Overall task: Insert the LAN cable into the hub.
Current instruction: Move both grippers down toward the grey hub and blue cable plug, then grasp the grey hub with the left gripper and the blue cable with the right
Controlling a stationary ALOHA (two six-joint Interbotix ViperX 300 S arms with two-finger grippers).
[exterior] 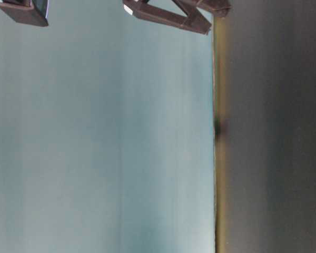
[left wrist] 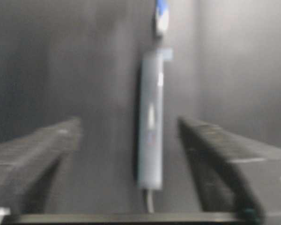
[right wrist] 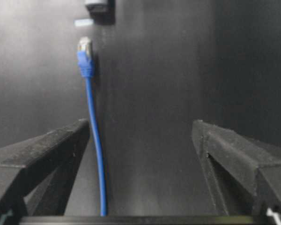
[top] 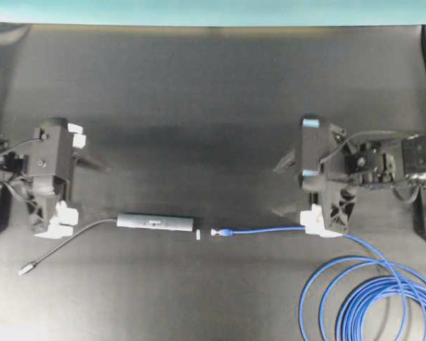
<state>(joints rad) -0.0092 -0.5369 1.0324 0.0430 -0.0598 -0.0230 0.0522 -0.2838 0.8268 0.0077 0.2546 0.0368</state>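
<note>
The hub (top: 156, 222) lies flat on the black table, its thin grey lead (top: 85, 231) curving left to a small silver plug (top: 27, 268). The LAN cable's plug (top: 216, 232) lies just right of the hub's end, a small gap apart, not inserted. The blue LAN cable (top: 270, 229) runs right into loops (top: 369, 302). My left gripper (top: 84, 174) stands open; in its wrist view (left wrist: 129, 123) the hub (left wrist: 151, 131) lies ahead between the fingers, untouched. My right gripper (top: 292, 174) is open too (right wrist: 141, 123); the LAN cable (right wrist: 94, 140) passes by the left finger (right wrist: 61, 145), plug (right wrist: 85, 47) ahead.
A small white tab (top: 198, 234) lies between the hub's end and the plug, also visible as a light tab (right wrist: 83, 22) in the right wrist view. The table-level view shows only a teal wall (exterior: 105, 137), the dark table (exterior: 274, 137) and arm parts (exterior: 174, 13).
</note>
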